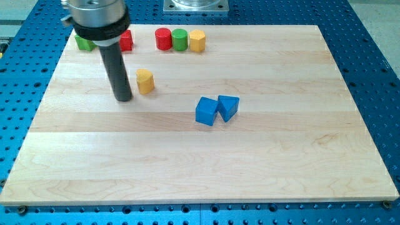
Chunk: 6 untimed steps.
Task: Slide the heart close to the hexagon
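My tip (124,99) was placed just left of the yellow heart (145,81), approach apparently finished; no fingers were seen. A push toward the yellow hexagon (197,40), by the surface's (250,162) top edge, was judged next.

A lab: wooden board (250,156) on blue perforated bench (375,62)

yellow heart (145,80), yellow hexagon (197,40), blue cube (206,111)

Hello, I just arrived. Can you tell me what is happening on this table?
I am a robot arm ending in a rod. My tip rests on the wooden board, just to the view's left of the yellow heart. I should slide it close to the yellow hexagon, which stands near the view's top beside the green cylinder.
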Available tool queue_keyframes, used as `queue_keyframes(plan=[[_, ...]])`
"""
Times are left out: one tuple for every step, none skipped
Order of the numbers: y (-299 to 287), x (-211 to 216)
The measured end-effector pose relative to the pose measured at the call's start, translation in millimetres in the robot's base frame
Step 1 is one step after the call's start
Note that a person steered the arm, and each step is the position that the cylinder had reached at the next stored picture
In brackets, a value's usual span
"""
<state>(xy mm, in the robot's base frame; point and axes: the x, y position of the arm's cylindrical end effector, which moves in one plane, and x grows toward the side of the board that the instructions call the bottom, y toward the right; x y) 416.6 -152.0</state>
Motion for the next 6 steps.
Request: queue_keyframes(plan=[[6, -1], [16, -7], [18, -22], [40, -22], [84, -31], [126, -57]])
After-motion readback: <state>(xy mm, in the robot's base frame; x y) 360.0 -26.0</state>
